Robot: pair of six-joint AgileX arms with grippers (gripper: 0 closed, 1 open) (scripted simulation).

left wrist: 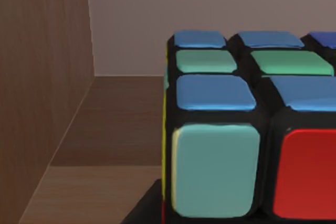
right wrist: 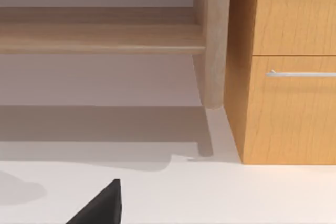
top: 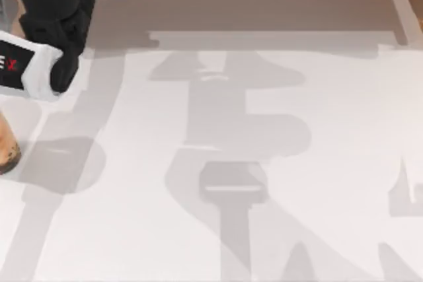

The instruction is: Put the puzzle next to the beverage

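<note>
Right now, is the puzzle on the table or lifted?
Lifted, apparently: close to the left wrist camera, the puzzle has wood panelling behind it.

- I see a white table (top: 264, 163), crossed by grey shadows.
- The beverage (top: 6, 150) stands on it at the left edge, only partly in frame.
- Past the table's far edge I see a brown strip.

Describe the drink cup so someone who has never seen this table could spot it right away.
Start at the white table in the top view and follow its left edge down past the black-and-white left arm. There sits the beverage, a round cup of tan-brown drink, cut off by the picture's edge, the only brown thing on the white surface.
</note>
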